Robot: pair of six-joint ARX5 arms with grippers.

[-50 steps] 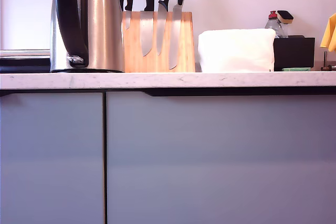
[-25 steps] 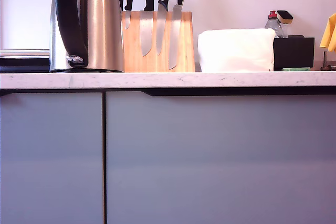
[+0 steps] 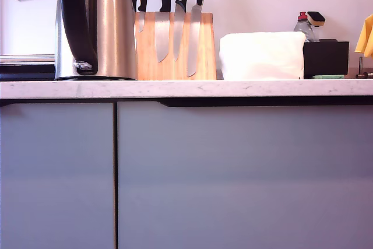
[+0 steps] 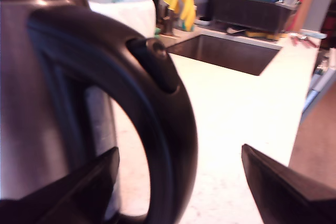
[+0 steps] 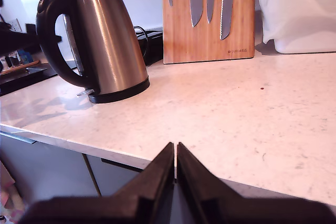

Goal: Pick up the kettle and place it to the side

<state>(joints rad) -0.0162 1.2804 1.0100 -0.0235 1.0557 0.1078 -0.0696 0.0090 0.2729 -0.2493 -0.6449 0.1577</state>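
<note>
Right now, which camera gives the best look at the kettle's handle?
The second wrist view: the whole kettle with its handle shows in profile. The first wrist view shows the handle close and blurred between my first gripper's open tool. The exterior view crops the top.

A home kitchen; knife block (image 3: 175, 45) on the counter (image 3: 233, 88); sink (image 4: 226, 53); dish rack (image 4: 252, 11).

On the table (image 3: 233, 88), the kettle (image 3: 113, 27) stands at the exterior view's left, with the knife block (image 3: 175, 56) just behind it toward that view's right and a folded cloth (image 3: 262, 55) further right. My first pincer (image 4: 178, 182) straddles the kettle's handle (image 4: 157, 108), one finger on each side. My second pincer (image 5: 176, 156) sits at the table's front edge, well apart from the kettle.
</note>
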